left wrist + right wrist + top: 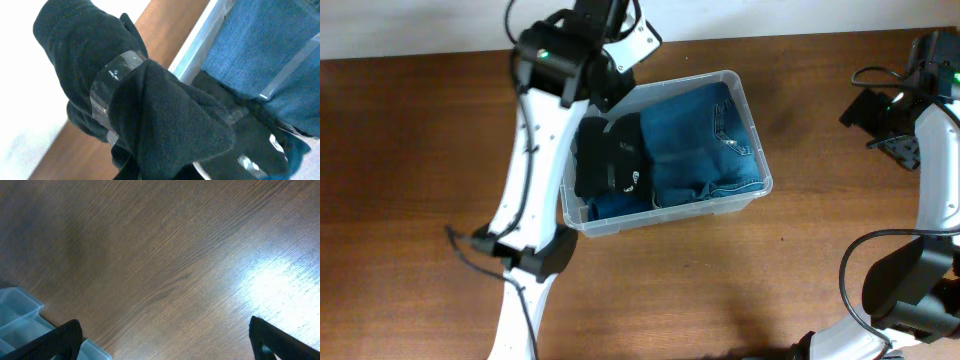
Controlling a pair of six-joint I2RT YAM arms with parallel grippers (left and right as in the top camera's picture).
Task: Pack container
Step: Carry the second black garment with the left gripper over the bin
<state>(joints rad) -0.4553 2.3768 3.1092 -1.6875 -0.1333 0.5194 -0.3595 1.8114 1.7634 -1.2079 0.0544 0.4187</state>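
Note:
The clear container (752, 120) sits mid-table, with folded blue jeans (705, 140) filling its right part. A black knit garment (610, 155) lies in its left part and my left gripper (605, 85) holds another over the far left corner. In the left wrist view the held black garment (165, 110), banded with clear tape, fills the middle and upper left of the frame and hides the fingers. It is bunched at the jaws over the container rim (200, 40), beside the jeans (265, 45). My right gripper (903, 148) is open and empty (167, 340) above bare table at the far right.
The wooden table (410, 180) surrounds the container. Cables trail at the left arm's base (470, 240) and around the right arm (880, 240). A pale bluish plastic corner (20, 315) shows at the lower left of the right wrist view. A white wall runs along the table's far edge.

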